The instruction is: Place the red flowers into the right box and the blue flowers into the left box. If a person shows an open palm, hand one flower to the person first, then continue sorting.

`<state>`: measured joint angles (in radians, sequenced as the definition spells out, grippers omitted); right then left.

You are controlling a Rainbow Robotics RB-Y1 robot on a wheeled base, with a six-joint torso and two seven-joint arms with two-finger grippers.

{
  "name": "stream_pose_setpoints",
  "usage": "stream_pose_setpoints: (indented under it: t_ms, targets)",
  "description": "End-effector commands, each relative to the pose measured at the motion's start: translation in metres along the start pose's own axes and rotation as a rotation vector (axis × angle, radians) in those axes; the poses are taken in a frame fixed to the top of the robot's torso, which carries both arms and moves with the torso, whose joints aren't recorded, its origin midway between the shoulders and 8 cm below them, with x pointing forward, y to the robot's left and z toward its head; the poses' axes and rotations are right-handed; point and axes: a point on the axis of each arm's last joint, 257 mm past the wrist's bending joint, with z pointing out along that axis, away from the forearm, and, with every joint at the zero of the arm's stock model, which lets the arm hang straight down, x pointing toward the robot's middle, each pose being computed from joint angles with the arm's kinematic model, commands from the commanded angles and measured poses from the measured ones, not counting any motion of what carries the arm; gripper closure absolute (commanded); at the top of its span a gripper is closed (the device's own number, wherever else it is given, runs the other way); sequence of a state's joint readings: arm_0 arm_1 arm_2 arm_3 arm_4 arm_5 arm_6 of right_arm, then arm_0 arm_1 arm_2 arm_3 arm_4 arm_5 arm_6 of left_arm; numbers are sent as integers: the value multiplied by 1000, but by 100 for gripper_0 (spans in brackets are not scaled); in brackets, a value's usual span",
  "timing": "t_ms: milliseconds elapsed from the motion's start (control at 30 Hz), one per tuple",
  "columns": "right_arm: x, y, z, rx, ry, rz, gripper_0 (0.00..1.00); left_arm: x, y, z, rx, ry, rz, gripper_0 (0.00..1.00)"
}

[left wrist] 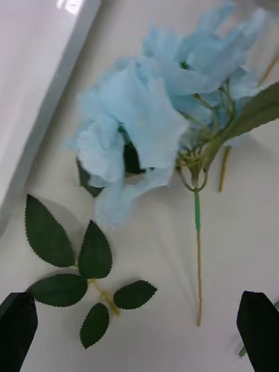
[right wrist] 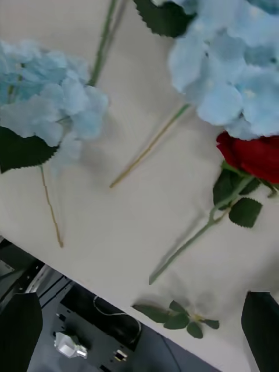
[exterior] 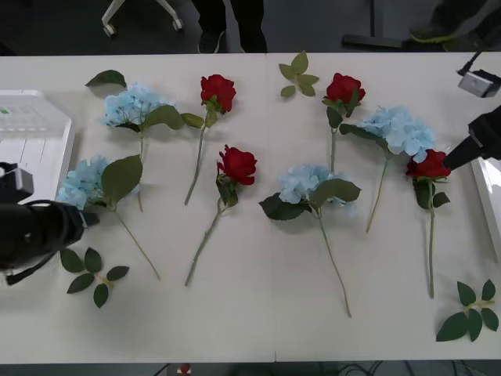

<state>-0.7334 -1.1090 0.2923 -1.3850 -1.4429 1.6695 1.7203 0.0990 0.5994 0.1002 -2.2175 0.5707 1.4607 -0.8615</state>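
White and broad, the desk carries eight flowers spread apart with stems toward the robot, so each can be taken singly. Dark floor and chair legs lie beyond it. The left tool hovers with fingers wide beside the near-left blue flower, by the left box. The right tool, also wide, hangs next to the far-right red flower, close to the right box.

Right box runs off the frame edge; left hand sits half out of frame, fingertips blurred dark.
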Motion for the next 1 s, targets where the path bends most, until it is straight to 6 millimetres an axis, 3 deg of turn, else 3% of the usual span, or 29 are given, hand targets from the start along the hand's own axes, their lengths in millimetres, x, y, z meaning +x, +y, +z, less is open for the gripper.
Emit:
stream_pose_setpoints:
  t_ms: [33,233,567,1000]
  targets:
    - [8,-21,-8,127,-40,107,0,-11,-28,9,-46,-73,-16,0]
    - [19,-29,5,200,-94,204,0,-7,-38,34,-108,-94,-24,0]
    - [9,-41,43,296,-156,291,0,-16,-42,68,-114,-117,-49,0]
    - [8,-66,83,389,-160,321,0,-29,-43,88,-138,-121,-61,0]
